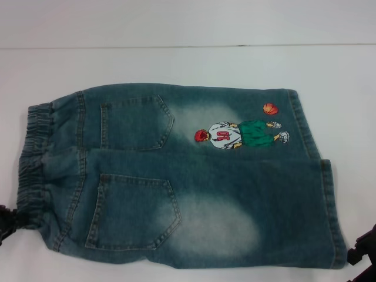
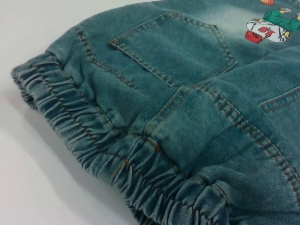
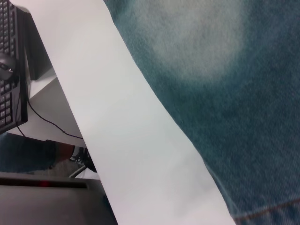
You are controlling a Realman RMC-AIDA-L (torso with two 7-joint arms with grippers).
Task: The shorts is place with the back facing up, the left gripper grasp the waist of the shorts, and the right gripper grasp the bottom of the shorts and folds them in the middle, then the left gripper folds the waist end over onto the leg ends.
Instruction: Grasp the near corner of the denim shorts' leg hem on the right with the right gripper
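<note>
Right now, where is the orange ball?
In the head view, the orange ball sits on the shorts, right side, above the embroidered player.

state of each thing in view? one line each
shorts: flat on table, back up, unfolded
waist: on robot's left, gathered, lying flat
leg ends: on robot's right, flat
left hand: at waist's near corner
right hand: beside near leg end

I'm seeing bare white table (image 1: 188, 64) lying open beyond the shorts (image 1: 194, 182) and past the waist (image 1: 32, 158). The 2 grippers, left gripper (image 1: 7, 222) and right gripper (image 1: 363, 249), are crowding the shorts' near corners. Off the table's edge, a keyboard (image 3: 9, 70) and cable (image 3: 51, 124) are sitting nearby.
</note>
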